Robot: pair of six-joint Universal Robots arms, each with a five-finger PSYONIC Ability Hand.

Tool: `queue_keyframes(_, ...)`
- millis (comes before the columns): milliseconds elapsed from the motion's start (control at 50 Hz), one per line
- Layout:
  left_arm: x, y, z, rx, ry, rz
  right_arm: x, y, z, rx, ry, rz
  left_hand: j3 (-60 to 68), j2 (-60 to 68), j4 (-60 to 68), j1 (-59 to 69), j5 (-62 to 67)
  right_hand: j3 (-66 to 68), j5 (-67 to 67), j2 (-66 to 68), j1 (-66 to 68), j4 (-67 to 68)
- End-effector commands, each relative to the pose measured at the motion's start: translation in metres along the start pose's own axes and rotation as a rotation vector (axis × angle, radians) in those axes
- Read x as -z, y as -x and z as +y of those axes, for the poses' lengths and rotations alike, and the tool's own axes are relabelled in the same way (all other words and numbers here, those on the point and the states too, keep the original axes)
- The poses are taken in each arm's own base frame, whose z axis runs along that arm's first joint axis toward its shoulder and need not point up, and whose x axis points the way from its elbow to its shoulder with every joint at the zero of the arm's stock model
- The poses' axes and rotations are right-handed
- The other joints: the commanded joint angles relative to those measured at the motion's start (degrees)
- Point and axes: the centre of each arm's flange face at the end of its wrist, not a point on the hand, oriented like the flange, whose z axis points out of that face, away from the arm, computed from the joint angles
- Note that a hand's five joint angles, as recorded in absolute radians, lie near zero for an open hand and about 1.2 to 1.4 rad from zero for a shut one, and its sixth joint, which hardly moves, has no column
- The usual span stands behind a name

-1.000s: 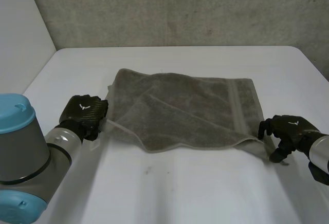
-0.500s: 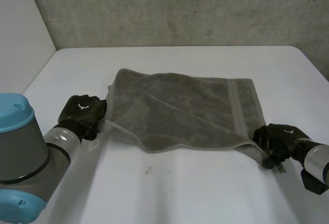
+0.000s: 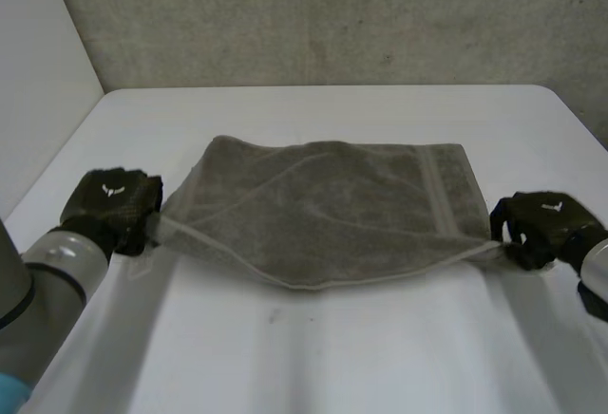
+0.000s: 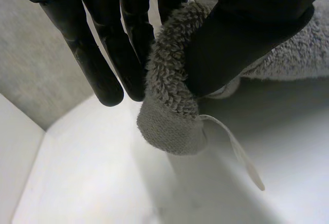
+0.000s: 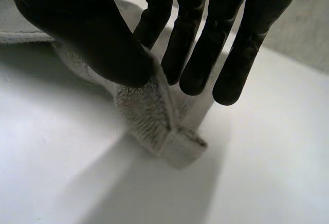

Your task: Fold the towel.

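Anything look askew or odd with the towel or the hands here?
Nothing damaged or spilled. The towel is a bit askew: its far left corner is rounded in, not square, and a diagonal crease crosses it. Left hand and right hand each pinch a near corner; a loose tag dangles beside the left hand.

The right hand [image 5: 87, 34] pinches a towel [image 5: 146, 113] corner between thumb and fingers, over the table [image 5: 267, 162].

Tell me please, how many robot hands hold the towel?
2. The left hand pinches the left near corner of the towel; the right hand pinches its right near corner.
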Motion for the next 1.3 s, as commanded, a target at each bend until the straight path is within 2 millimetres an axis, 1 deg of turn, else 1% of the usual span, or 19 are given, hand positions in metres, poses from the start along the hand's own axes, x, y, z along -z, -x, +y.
queue_keyframes(20,0.027,-0.007,0.021,-0.008,0.115,0.04,0.04,-0.005,-0.032,0.278,-0.008,0.06,8.8,8.8,8.8,9.3,9.0,12.1,13.2,12.3,1.8,11.7)
queue_keyframes(120,0.044,-0.007,0.023,-0.01,0.12,0.042,0.06,-0.013,-0.048,0.42,0.004,0.113,8.7,8.6,8.6,9.1,8.8,12.1,13.2,12.3,1.8,11.7)
queue_keyframes(160,0.049,-0.007,0.021,-0.011,0.108,0.039,0.076,-0.013,-0.063,0.454,-0.007,0.138,8.7,8.6,8.6,9.1,8.8,12.1,13.2,12.3,1.8,11.7)
queue_keyframes(260,0.067,-0.002,0.004,-0.011,0.05,0.023,0.093,-0.013,-0.083,0.473,-0.052,0.17,8.8,8.8,8.8,9.3,9.0,12.1,13.2,12.3,1.8,11.7)
queue_keyframes(440,0.064,0.01,-0.025,-0.008,-0.038,-0.013,0.095,-0.015,-0.092,0.493,-0.076,0.185,9.8,9.8,9.8,10.3,10.0,12.1,13.2,12.3,1.8,11.7)
queue_keyframes(500,0.054,0.011,-0.027,-0.008,-0.034,-0.011,0.085,-0.018,-0.084,0.47,-0.043,0.151,9.8,9.8,9.8,10.3,10.0,12.1,13.2,12.3,1.8,11.7)
queue_keyframes(520,0.043,0.008,-0.019,-0.008,0.012,0.004,0.073,-0.02,-0.076,0.447,-0.004,0.116,9.8,9.8,9.8,10.3,10.0,12.1,13.2,12.3,1.8,11.7)
queue_keyframes(540,0.043,0.008,-0.019,-0.008,0.012,0.004,0.059,-0.021,-0.065,0.425,0.044,0.074,9.8,9.8,9.8,10.3,10.0,12.1,13.2,12.3,1.8,11.7)
queue_keyframes(560,0.032,0.005,-0.011,-0.01,0.058,0.021,0.059,-0.021,-0.065,0.425,0.044,0.074,9.8,9.8,9.8,10.3,10.0,12.1,13.2,12.3,1.8,11.7)
queue_keyframes(580,0.02,0.002,-0.003,-0.009,0.102,0.035,0.044,-0.019,-0.057,0.41,0.083,0.034,9.8,9.8,9.8,10.3,10.0,12.1,13.2,12.3,1.8,11.7)
queue_keyframes(600,0.019,0.002,-0.003,-0.009,0.102,0.036,0.044,-0.019,-0.057,0.41,0.084,0.033,9.8,9.8,9.8,10.3,10.0,12.1,13.2,12.3,1.8,11.7)
queue_keyframes(640,-0.004,-0.004,0.012,-0.012,0.179,0.056,0.022,-0.006,-0.045,0.399,0.135,-0.057,9.5,9.5,9.5,10.0,9.7,12.1,13.2,12.3,1.8,11.7)
queue_keyframes(700,-0.011,-0.008,0.018,-0.015,0.203,0.069,0.012,0.007,-0.039,0.397,0.153,-0.098,9.5,9.5,9.5,10.0,9.7,12.1,13.2,12.3,1.8,11.7)
queue_keyframes(760,-0.021,-0.011,0.022,-0.014,0.222,0.074,0.01,0.01,-0.037,0.369,0.149,-0.102,9.5,9.5,9.5,10.0,9.7,8.8,9.9,9.0,-1.5,8.4)
queue_keyframes(800,-0.026,-0.01,0.021,-0.008,0.216,0.073,0.007,0.012,-0.031,0.277,0.135,-0.092,9.5,9.5,9.5,10.0,9.7,-27.0,-25.9,-26.8,-37.3,-27.4)
queue_keyframes(880,-0.031,-0.009,0.015,-0.002,0.195,0.064,0.009,0.014,-0.023,0.207,0.12,-0.094,9.5,9.5,9.5,10.0,9.7,-36.8,-35.7,-36.6,-47.1,-37.1)
queue_keyframes(940,-0.036,-0.006,0.006,0.0,0.164,0.054,0.022,0.019,-0.021,0.185,0.078,-0.123,9.5,9.5,9.5,10.0,9.7,-46.4,-45.2,-46.2,-56.6,-46.7)
queue_keyframes(1080,-0.046,-0.002,-0.007,0.012,0.116,0.037,0.043,0.018,-0.001,0.082,0.074,-0.171,9.8,9.8,9.8,10.3,10.0,-45.9,-44.8,-45.7,-56.2,-46.2)
queue_keyframes(1300,-0.082,0.002,-0.02,0.112,0.071,0.01,0.053,0.028,0.02,-0.031,0.114,-0.231,10.3,10.3,10.3,10.8,10.5,-46.4,-45.3,-46.2,-56.7,-46.7)
